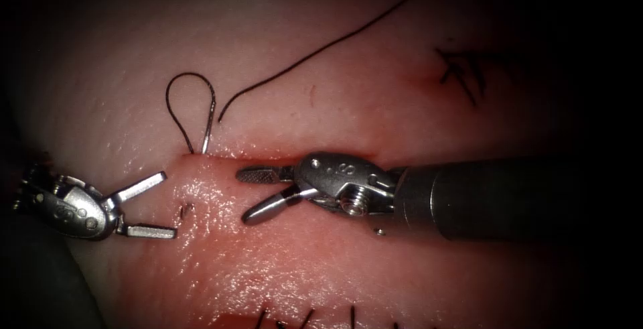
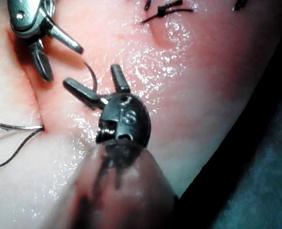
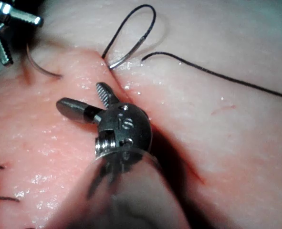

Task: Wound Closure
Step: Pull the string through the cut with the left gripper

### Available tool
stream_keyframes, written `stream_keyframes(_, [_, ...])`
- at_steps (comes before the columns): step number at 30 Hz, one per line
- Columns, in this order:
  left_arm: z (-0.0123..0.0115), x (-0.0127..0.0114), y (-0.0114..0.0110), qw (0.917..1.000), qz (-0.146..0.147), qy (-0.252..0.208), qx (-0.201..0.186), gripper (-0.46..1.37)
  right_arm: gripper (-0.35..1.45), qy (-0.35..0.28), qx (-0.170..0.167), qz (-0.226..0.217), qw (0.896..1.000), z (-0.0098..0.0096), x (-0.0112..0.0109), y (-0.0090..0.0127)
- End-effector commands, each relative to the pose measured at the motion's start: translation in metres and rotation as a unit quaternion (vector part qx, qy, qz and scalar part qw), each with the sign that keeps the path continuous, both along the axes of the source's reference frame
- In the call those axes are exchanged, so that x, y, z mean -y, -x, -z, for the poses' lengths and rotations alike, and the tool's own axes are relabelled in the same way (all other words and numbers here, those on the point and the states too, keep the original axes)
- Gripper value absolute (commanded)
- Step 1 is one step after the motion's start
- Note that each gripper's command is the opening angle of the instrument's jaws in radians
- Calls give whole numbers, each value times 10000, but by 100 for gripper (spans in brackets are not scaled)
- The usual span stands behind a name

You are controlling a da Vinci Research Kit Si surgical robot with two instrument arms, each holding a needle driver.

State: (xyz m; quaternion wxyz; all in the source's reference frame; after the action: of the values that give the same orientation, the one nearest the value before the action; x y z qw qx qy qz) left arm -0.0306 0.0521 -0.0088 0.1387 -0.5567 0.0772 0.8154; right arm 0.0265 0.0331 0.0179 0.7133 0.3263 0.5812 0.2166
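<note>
At the cut's left end: one curved steel needle (image 1: pixel 208 128) sits in the pale pink tissue (image 1: pixel 348 101). Its bright tail stands out of the far bank.
Needle, near bank: a short curved length, judged to be the point end, rises from the tissue in the left wrist view (image 2: pixel 92 78).
Needle axis: it crosses the cut (image 1: pixel 321 158) roughly at right angles. The cut runs left to right in the endoscope view.
Left arm's silver two-jawed tool (image 1: pixel 169 205): jaws apart, holding nothing. It lies left of the cut's end, on the near bank.
Right arm's silver two-jawed tool (image 1: pixel 241 197): jaws apart, holding nothing. It lies along the cut, tips pointing left.
Deciding relation: the emerging needle length lies just beside the left tool's spread jaws. The right tool is farther off, and the tail lies up and to the left of its tips.
Dark thread (image 1: pixel 191 78): one loop runs from the needle's tail back to the tissue. One long strand trails off to the upper right. I cannot tell whether they join.
Count: one needle, two tools, several dark cut ends of thread (image 1: pixel 305 317) on the near bank.
Red fluid (image 1: pixel 268 157): wet along the cut's edges.
</note>
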Motion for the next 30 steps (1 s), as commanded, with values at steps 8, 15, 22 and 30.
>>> stream_keyframes(8, [-22,-5,14,9979,-583,-255,134,74,98,11,-10,18,10000,-2,3,0])
stream_keyframes(15, [-48,-6,25,9952,-836,-491,102,71,97,12,-11,21,10000,-2,3,0])
stream_keyframes(22, [-68,-9,24,9951,-725,-667,79,-1,97,13,-13,26,10000,-2,4,1])
stream_keyframes(30, [-62,-15,21,9917,-524,-1176,56,-35,97,17,-15,31,10000,-2,5,1])
